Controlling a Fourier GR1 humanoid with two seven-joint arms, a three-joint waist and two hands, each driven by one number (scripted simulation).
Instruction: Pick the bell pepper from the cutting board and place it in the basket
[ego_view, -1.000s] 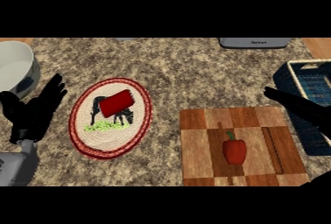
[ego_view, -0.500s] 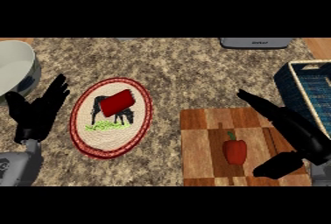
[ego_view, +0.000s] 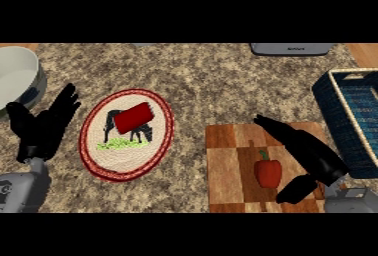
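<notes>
Speckled tabletop (ego_view: 214, 85), blue basket (ego_view: 354, 125) at its right edge, wooden cutting board (ego_view: 229, 170) beside it, right hand (ego_view: 310, 155) spread above the board, left hand (ego_view: 44, 127) open at left, red bell pepper (ego_view: 268, 172) lying on the board between right thumb and fingers

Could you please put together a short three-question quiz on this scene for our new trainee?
1. True or false: the pepper lies in the basket.
2. Which hand is over the board? A) left B) right
3. Fill in: the left hand rests open beside the ____.

Key:
1. False; it lies on the board.
2. B; the right hand, open, not yet round the pepper.
3. Oval mat.
</notes>
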